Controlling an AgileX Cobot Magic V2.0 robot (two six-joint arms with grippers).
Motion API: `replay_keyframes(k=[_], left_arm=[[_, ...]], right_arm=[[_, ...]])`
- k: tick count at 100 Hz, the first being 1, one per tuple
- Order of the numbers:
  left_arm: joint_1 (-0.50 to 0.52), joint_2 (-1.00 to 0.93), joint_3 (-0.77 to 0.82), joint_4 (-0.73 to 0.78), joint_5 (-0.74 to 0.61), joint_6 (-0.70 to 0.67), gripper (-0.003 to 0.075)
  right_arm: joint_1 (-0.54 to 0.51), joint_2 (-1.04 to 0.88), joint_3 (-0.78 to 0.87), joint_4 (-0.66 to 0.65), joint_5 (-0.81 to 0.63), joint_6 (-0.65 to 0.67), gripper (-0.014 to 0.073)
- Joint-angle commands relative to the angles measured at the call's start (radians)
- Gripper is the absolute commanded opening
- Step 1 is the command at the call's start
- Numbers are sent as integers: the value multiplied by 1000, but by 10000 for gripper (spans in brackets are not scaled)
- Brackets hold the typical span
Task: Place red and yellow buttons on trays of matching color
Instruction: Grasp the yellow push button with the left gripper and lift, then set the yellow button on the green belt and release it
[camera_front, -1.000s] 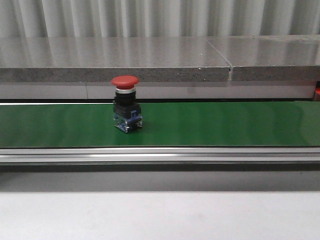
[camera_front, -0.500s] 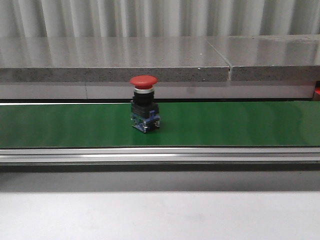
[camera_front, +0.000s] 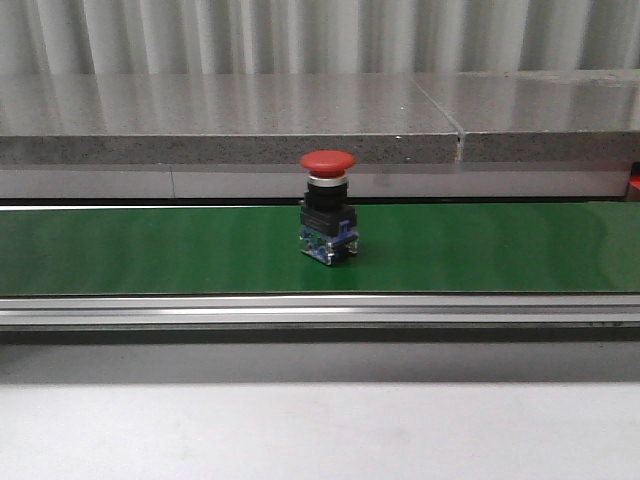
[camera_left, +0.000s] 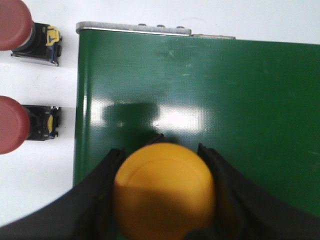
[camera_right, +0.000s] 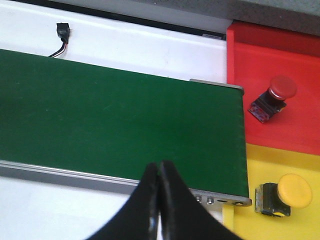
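Left gripper (camera_left: 162, 192) clamped on yellow button (camera_left: 164, 190) above green belt (camera_left: 240, 100), presumably staging it for feeding. Right gripper (camera_right: 159, 200) pinched shut, empty, waiting near red tray (camera_right: 295, 65). Red button (camera_front: 328, 206) upright mid-belt.

no readable text, labels or numbers anywhere.

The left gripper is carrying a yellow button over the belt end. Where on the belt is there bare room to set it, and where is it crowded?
Under the left gripper and its yellow button, the green belt is bare. Beyond the belt's edge, two red buttons crowd the white table. In the front view, belt either side of the riding red button is free.
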Motion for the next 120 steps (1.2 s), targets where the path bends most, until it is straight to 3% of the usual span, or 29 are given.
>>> replay_keyframes(k=[1, 9, 28, 45, 65, 120], left_arm=[[-7, -33, -34, -9, -33, 2, 20], [-7, -33, -34, -9, -33, 2, 107], [-7, -33, -34, -9, -33, 2, 404], [-7, -33, -34, -9, -23, 2, 575], [-21, -47, -49, -23, -10, 17, 592], [-197, -191, -105, -44, -22, 74, 589]], right_arm=[[3, -5, -26, -6, -60, -8, -68], [3, -5, -26, -6, -60, -8, -68], [3, -5, -26, -6, -60, -8, -68], [3, -5, -26, -6, -60, -8, -68], [3, -5, -26, -6, -60, -8, -68], [3, -5, -26, -6, -60, -8, -68]])
